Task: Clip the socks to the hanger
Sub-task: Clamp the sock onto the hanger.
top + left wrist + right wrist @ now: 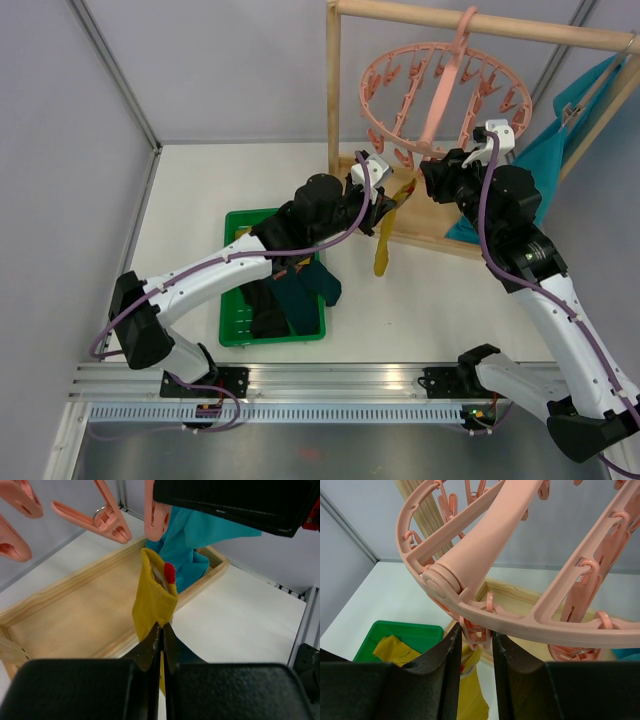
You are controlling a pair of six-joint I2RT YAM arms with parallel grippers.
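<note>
Plainly, left tool pinches yellow sock; right tool squeezes hanger clip.

The round pink hanger is hanging by its hook from a wooden bar, its ring and spokes carrying many small clips that are dangling closed. One clip on the lower near rim is sitting squeezed between the fingers of the right gripper. A mustard yellow sock is hanging cuff-up just under that rim, its open cuff showing a small red patch, and it is not yet in any clip. The left gripper is pinching it a little below the cuff while the foot is drooping. A dark teal sock, a black sock and another yellow sock are lying heaped in a green bin.
</note>
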